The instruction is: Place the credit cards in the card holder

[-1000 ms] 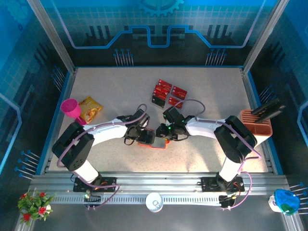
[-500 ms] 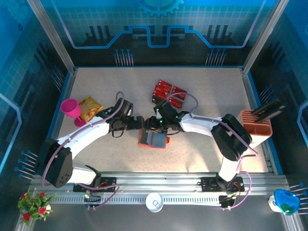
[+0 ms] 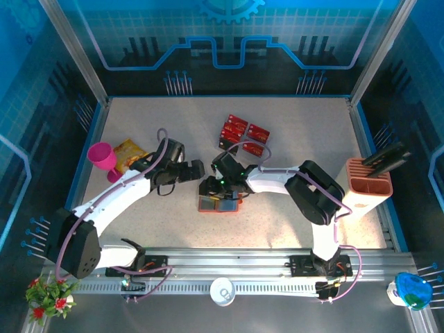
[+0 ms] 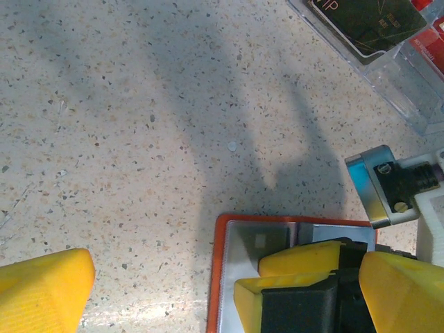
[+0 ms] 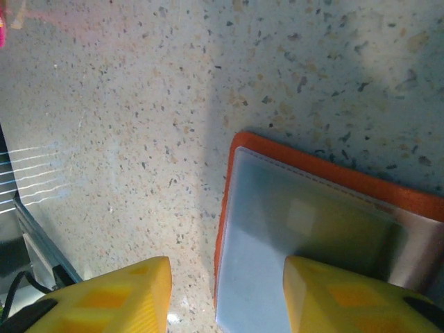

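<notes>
Speckled table: card holder lies unfolded mid-frame, likely for loading. Right gripper half-parted, empty, straddles its edge; left gripper spread wide, empty. Credit cards wait above.

Card holder lies open mid-table, cards just behind it. Cup and snack bag side by side far left; rack at right edge.
</notes>
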